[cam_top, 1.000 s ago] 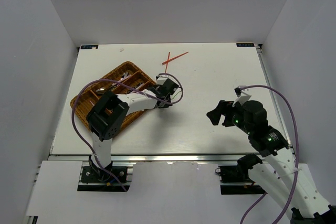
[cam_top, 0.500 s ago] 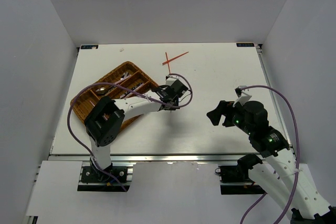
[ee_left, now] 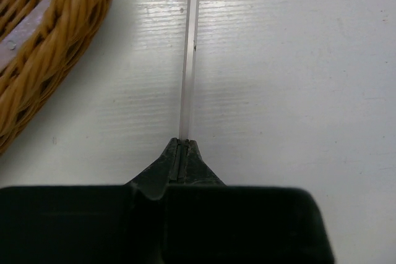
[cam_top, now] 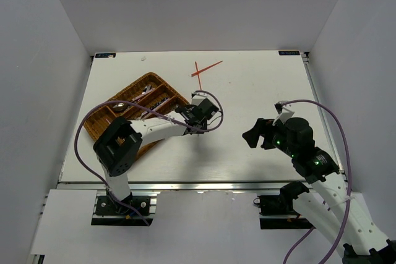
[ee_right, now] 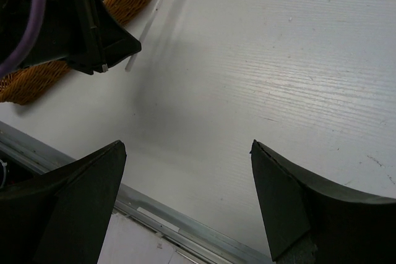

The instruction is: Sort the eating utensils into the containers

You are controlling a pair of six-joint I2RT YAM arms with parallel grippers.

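My left gripper (ee_left: 183, 143) is shut on the near end of a thin silver-white chopstick (ee_left: 189, 60), which runs straight ahead over the white table beside the brown wicker tray (ee_left: 43, 47). In the top view the left gripper (cam_top: 198, 104) is just off the tray's right corner (cam_top: 179, 98). Silver utensils (cam_top: 148, 91) lie in the tray's compartments. One red chopstick lies on the table farther back, crossed in the top view by the red far end of the held one. My right gripper (ee_right: 185, 143) is open and empty above the table's near right (cam_top: 252, 135). It sees the left gripper (ee_right: 105, 35) and the chopstick (ee_right: 151, 23).
The table's metal front rail (ee_right: 185, 227) runs under my right gripper. White walls enclose the table on three sides. The left arm's purple cable (cam_top: 93, 122) loops over the tray.
My left gripper has shifted a little right and toward the near edge, off the tray's corner, with the chopstick in it. The right arm has barely moved.
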